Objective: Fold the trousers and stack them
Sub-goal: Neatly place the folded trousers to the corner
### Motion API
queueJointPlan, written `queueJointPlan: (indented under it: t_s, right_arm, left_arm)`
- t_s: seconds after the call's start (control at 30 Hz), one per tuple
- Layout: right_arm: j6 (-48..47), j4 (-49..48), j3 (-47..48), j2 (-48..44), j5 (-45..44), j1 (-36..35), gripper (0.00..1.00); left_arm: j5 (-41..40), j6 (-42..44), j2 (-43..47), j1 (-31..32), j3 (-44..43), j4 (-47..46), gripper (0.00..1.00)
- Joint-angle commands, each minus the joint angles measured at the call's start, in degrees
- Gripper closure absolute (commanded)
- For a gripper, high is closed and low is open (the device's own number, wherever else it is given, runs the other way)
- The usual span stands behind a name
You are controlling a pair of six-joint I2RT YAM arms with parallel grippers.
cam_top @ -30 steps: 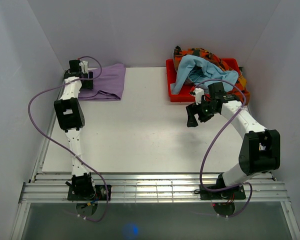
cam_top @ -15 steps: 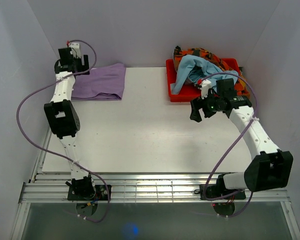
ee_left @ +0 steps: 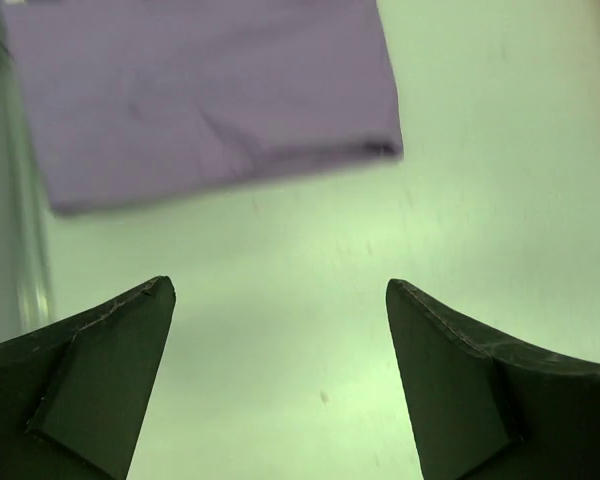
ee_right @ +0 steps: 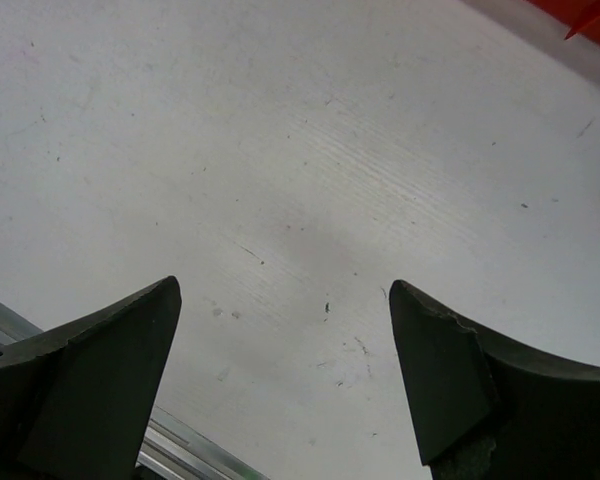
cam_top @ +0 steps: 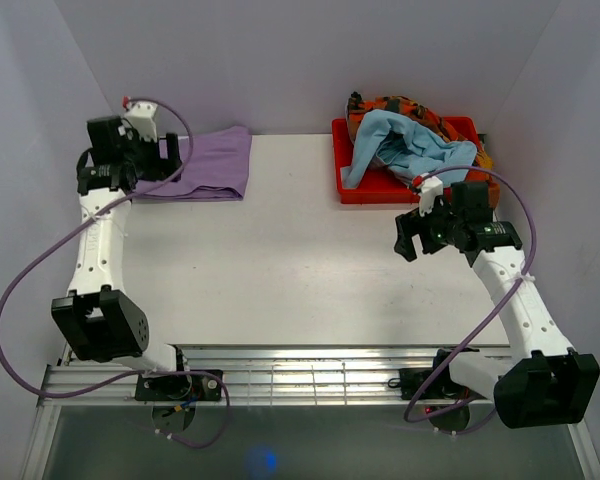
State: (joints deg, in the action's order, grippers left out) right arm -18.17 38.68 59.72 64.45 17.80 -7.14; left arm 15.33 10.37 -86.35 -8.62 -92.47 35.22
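Observation:
The lilac trousers (cam_top: pixel 208 163) lie folded into a small rectangle at the far left corner of the table. They also show in the left wrist view (ee_left: pixel 200 90), flat, with nothing on them. My left gripper (cam_top: pixel 175 160) is open and empty, raised over the trousers' left edge; in its wrist view (ee_left: pixel 280 300) the jaws stand wide apart over bare table. My right gripper (cam_top: pixel 408 238) is open and empty, hovering above the table just in front of the red bin; its wrist view (ee_right: pixel 280 300) shows only bare table between the jaws.
A red bin (cam_top: pixel 352 188) stands at the far right, heaped with a light blue garment (cam_top: pixel 405 145) and an orange patterned cloth (cam_top: pixel 400 106). Its corner shows in the right wrist view (ee_right: pixel 580 10). White walls close in the left, back and right sides. Metal rails run along the near edge.
The left arm has drawn back and swung to the left, its gripper lifting off the folded trousers. The right gripper has moved right and a little nearer, staying open.

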Motion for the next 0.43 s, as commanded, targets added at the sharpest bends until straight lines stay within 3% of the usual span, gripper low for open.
queueJointPlan:
  t_s: [0.0,0.2,0.4]
  right_arm:
    - [1.2,-1.8,-6.3,-2.3,3.5,0.4,0.10]
    - [-1.0,-3.0,-11.6,-5.6,0.1,0.5,0.10]
    - [-0.6,-4.4,-14.7,-7.6,0.7,0.5,0.10]
  left_arm:
    - [4.9,1.5,6.1,0.0,15.2,6.5,0.02]
    - [3.6,1.0,19.0,-0.1,31.1,3.2,0.02]
    - [5.5,2.4,23.1,0.0,36.3,2.4,0.02]
